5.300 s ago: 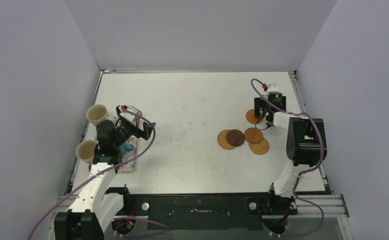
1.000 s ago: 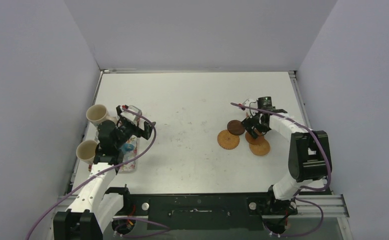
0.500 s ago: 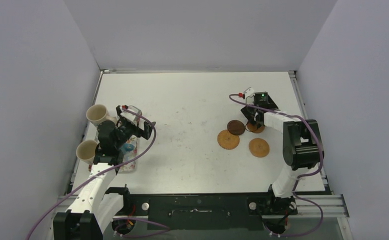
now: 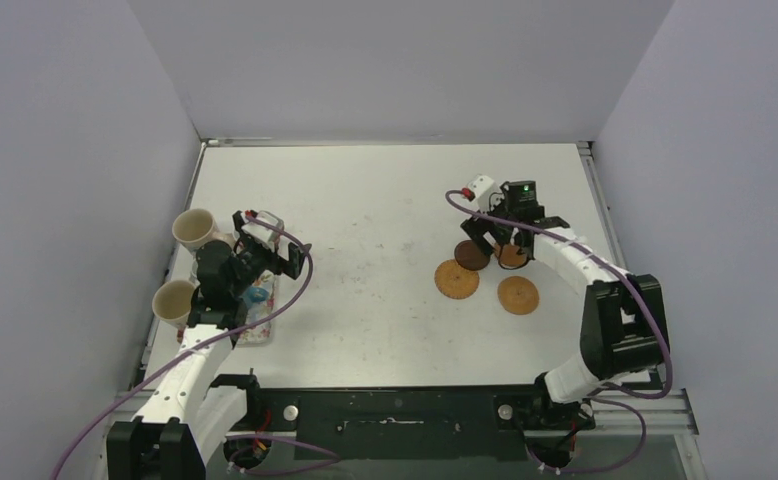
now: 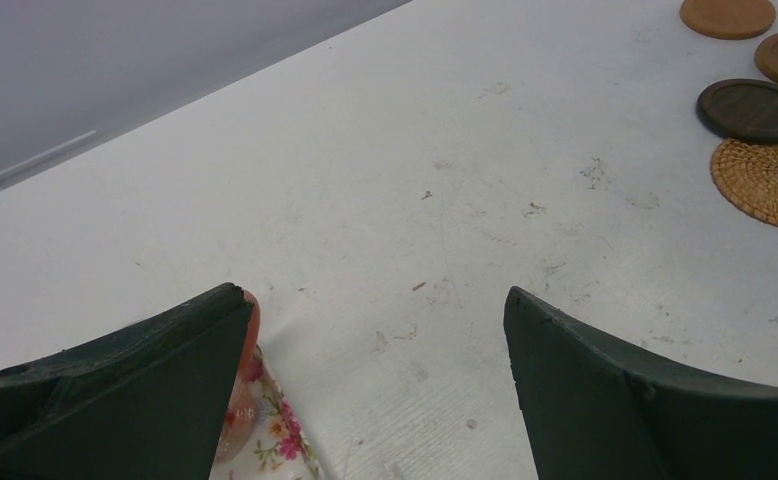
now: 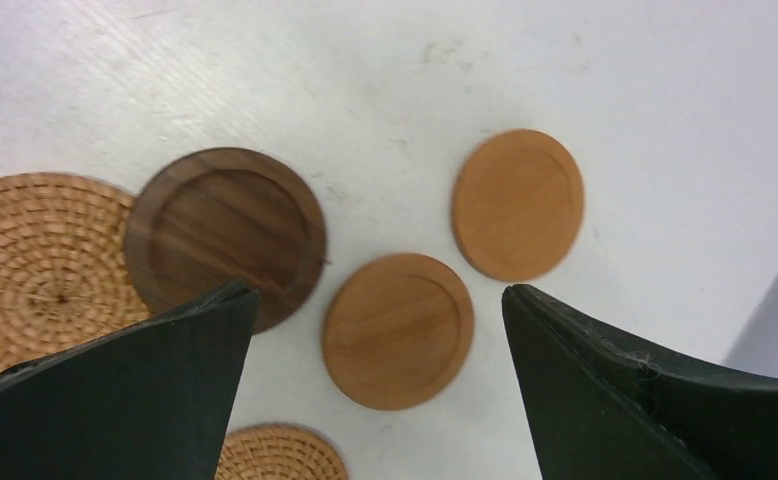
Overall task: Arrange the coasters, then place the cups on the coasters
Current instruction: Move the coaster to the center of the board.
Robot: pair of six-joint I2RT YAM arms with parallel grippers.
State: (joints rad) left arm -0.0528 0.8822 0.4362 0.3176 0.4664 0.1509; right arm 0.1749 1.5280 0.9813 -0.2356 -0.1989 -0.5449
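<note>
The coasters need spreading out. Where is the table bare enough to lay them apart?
Bare: the wide middle between the floral tray and the left woven coaster, and the far strip along the back wall. Crowded: around the dark coaster, under the right gripper.

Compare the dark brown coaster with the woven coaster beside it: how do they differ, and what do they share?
Colour: the dark brown coaster is deep brown; the woven coaster is light tan. Surface: the dark brown coaster is smooth rimmed wood; the woven coaster is coiled fibre. Size: the woven coaster is wider than the dark one. Both are round, flat discs on the table.
</note>
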